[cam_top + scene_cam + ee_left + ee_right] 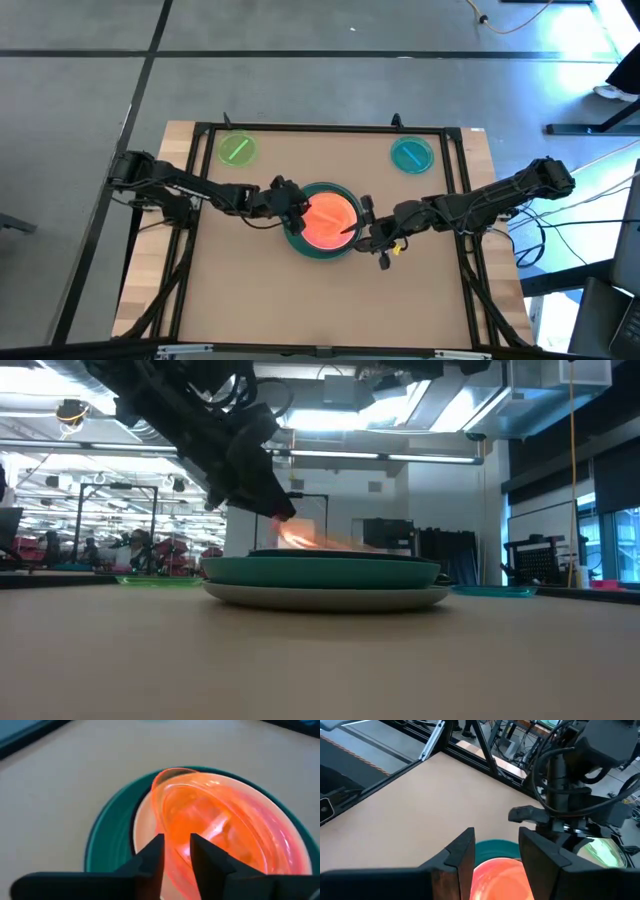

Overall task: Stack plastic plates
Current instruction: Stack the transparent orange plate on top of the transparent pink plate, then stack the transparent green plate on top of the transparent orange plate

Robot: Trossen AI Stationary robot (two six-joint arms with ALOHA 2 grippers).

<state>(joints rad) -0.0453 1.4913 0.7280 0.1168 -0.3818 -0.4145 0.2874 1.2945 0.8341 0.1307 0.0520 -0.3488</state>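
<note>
A stack of plates [322, 247] sits mid-table: in the low view a cream plate [330, 598] at the bottom, a teal one [320, 571] on it and a darker rim above. A translucent orange plate [328, 218] lies tilted on top. My left gripper [293, 214] is at the stack's left edge, opening to let go of the orange plate. My right gripper [496, 854] is open at the stack's right edge, with the orange plate's edge [497, 877] showing between its fingers. A small green plate [237, 150] and a small teal plate [411, 154] lie flat near the far edge. My left gripper has the orange plate's left rim [176, 851] between its two fingers, one above the wall and one below, coming slanting down from the table's left. The plate is tilted: its left side [290, 532] is raised and its right side rests on the stack.
A black frame [330, 127] runs around the table's edges. Bare tabletop lies in front of the stack and to either side of it. Beyond the table the low view shows a workshop room with racks and equipment.
</note>
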